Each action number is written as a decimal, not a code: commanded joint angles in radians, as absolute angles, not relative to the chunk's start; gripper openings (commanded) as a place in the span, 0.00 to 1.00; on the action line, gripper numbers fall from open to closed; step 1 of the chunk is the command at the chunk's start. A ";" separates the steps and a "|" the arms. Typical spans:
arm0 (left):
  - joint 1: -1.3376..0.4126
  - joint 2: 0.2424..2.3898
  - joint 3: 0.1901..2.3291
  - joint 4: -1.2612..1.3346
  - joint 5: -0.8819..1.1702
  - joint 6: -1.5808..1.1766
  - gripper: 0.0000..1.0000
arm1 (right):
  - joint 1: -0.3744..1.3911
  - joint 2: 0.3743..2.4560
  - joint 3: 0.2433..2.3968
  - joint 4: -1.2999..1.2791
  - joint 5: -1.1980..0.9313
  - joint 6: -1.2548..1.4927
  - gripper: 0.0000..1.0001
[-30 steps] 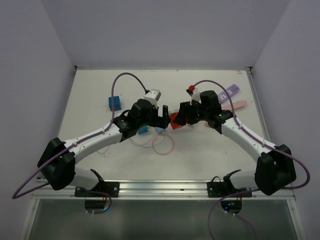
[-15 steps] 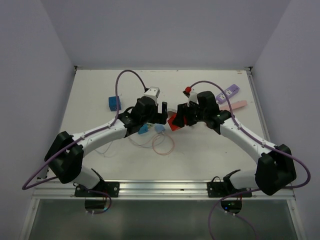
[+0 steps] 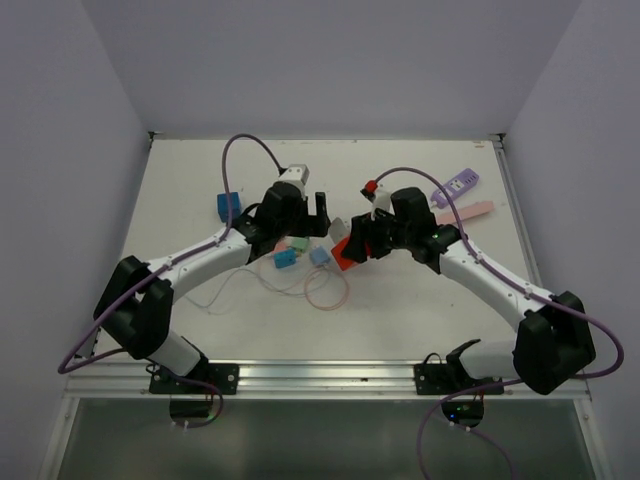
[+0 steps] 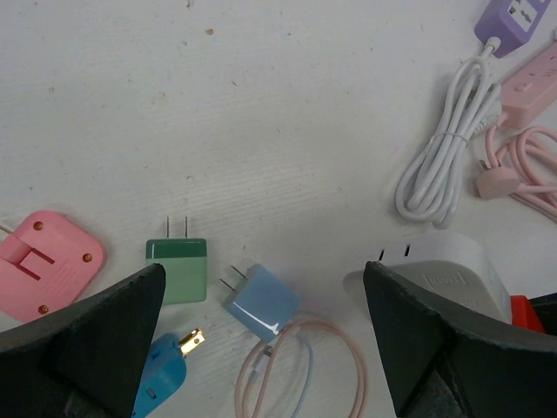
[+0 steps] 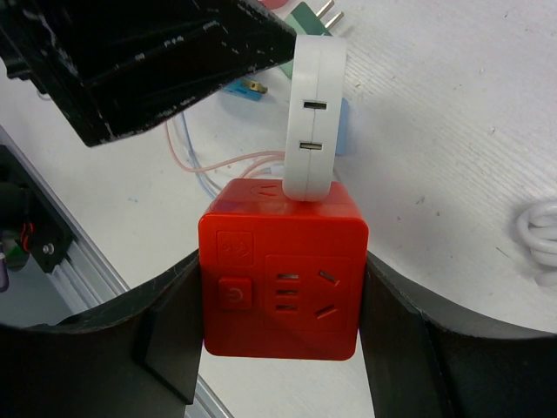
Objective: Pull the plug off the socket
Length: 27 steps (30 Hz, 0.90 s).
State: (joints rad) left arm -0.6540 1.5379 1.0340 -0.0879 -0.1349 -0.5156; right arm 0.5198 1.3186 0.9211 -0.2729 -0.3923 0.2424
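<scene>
my right gripper (image 5: 280,292) is clenched on the socket (image 5: 280,266), a glossy red plastic cube with rounded corners. its flat black fingers (image 5: 170,335) press on two opposite sides of the cube. the face toward my wrist camera has a square button and a group of slots. the plug (image 5: 315,113) is a smooth white block with rounded edges and two slots in its narrow side. it stands on the cube's far face, seated against it with no gap showing.

my left gripper (image 4: 261,348) is spread wide and grasps nothing. it hangs over the matte, finely scuffed white table (image 4: 261,104). the white plug lies just past the tip of one of its fingers, but i cannot tell whether they touch.

below the spread fingers lie a green square plug (image 4: 177,268) with two thin flat pins and a pale blue plug (image 4: 261,302) with a thin pink cord (image 4: 278,366) looped from it. a teal plug (image 4: 165,374) with a brass-coloured pin and a flat pink adapter (image 4: 48,261) with rounded corners are there too. farther off are a bundled white cable (image 4: 452,148), a purple power strip (image 4: 518,17) and a pink power strip (image 4: 535,74).
</scene>
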 commanded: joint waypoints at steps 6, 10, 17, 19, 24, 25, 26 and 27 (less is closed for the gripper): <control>-0.577 1.439 0.997 -0.025 0.017 -0.681 1.00 | 0.528 1.264 0.905 -0.190 -0.428 0.248 0.00; -0.578 1.402 0.960 -0.017 0.096 -0.829 1.00 | 0.526 1.270 0.891 -0.147 -0.443 0.275 0.00; -0.629 1.394 0.911 0.115 0.112 -0.946 1.00 | 0.529 1.275 0.890 -0.092 -0.456 0.308 0.00; -0.649 1.408 0.914 0.132 0.110 -0.959 1.00 | 0.529 1.276 0.890 -0.075 -0.465 0.316 0.00; -0.676 1.456 0.930 0.161 0.077 -0.976 1.00 | 0.538 1.276 0.891 -0.061 -0.471 0.328 0.00; -0.678 1.463 0.933 0.166 0.072 -0.980 1.00 | 0.540 1.276 0.890 -0.060 -0.469 0.330 0.00; -0.680 1.469 0.939 0.170 0.061 -0.980 1.00 | 0.540 1.275 0.887 -0.058 -0.468 0.333 0.00; -0.681 1.473 0.942 0.170 0.054 -0.982 1.00 | 0.543 1.270 0.885 -0.054 -0.469 0.336 0.00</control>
